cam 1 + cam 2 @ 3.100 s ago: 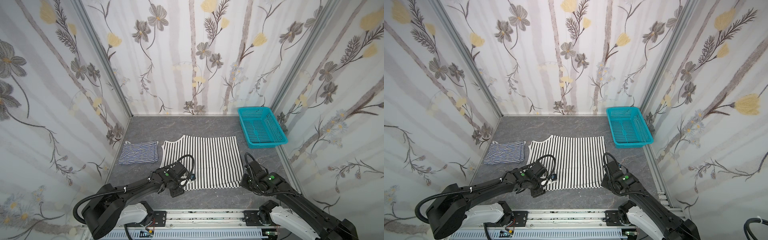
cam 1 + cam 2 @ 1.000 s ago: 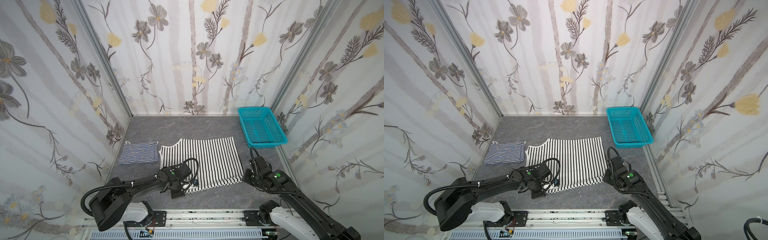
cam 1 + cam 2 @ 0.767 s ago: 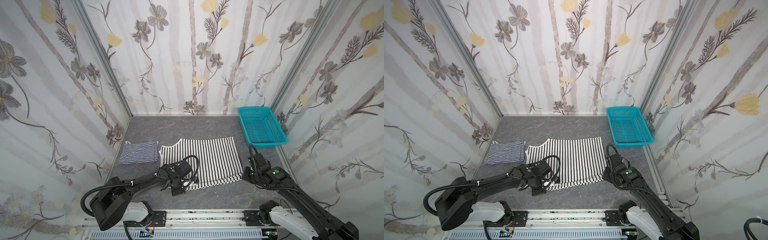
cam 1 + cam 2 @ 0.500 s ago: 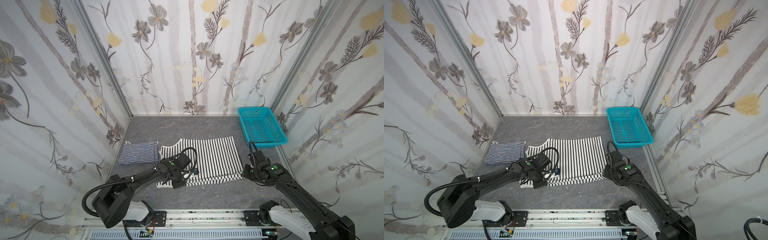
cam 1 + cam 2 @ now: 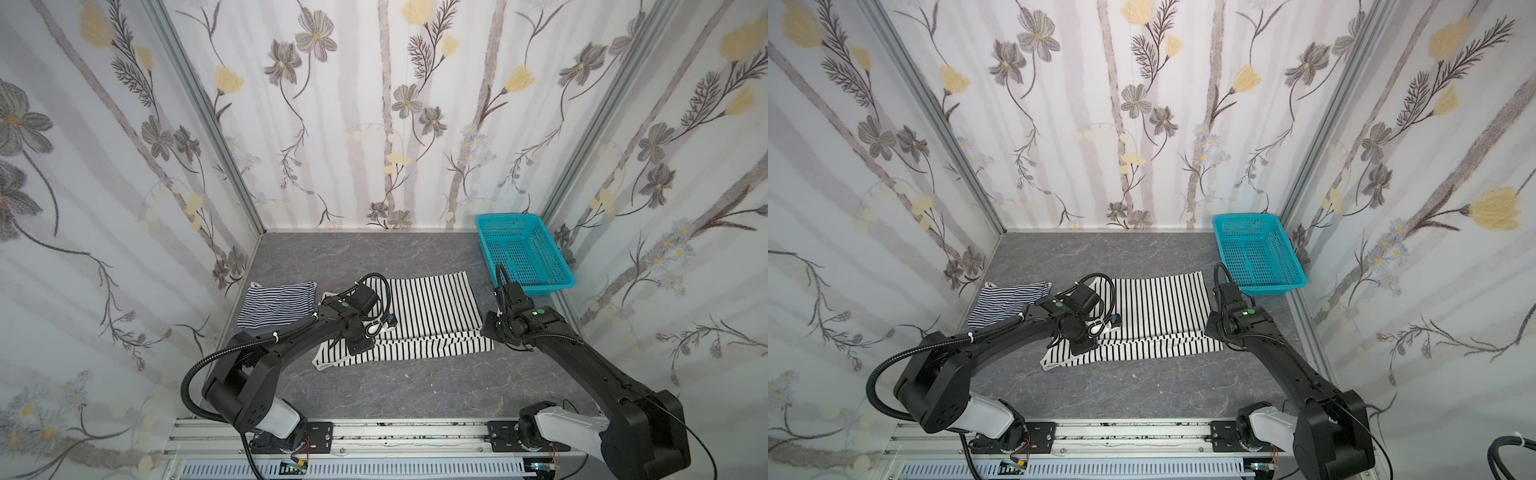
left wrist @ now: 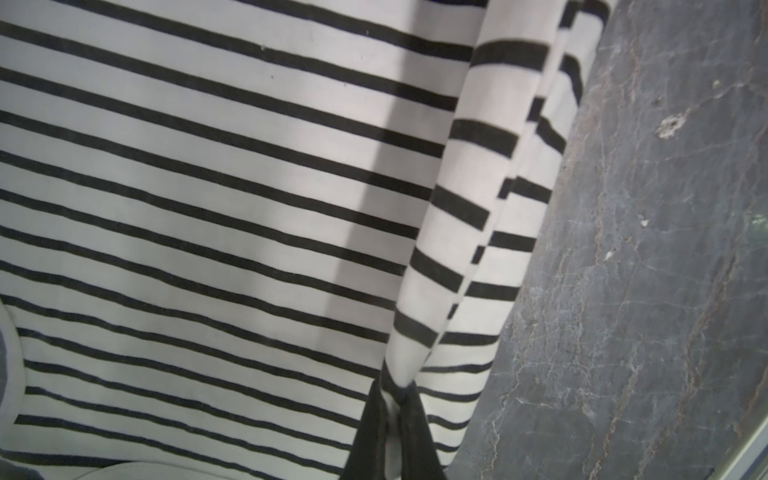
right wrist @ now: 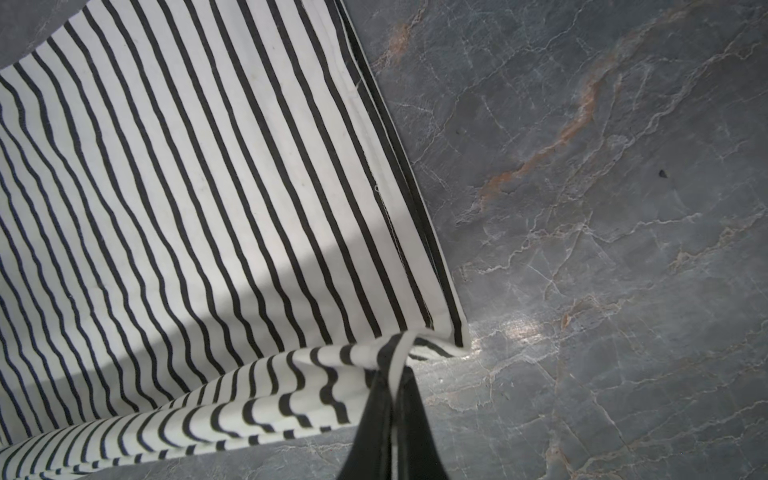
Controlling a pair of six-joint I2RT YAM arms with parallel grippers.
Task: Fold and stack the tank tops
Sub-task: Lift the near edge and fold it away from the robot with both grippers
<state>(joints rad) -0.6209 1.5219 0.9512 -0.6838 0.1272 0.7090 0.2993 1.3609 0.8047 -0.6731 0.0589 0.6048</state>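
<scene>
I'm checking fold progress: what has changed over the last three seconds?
The left gripper and right gripper, each pinching the near edge of the wide-striped top, carried that edge toward the back wall, doubling the cloth over itself. The navy-striped top and the teal basket stayed put.

The big top [image 5: 432, 303] has black-and-white stripes; the small top [image 5: 276, 303] on the left, thinner navy-and-white ones. The far right basket [image 5: 536, 286] is teal, the table [image 5: 415, 390] veined grey, the walls [image 5: 365, 124] pale floral.
</scene>
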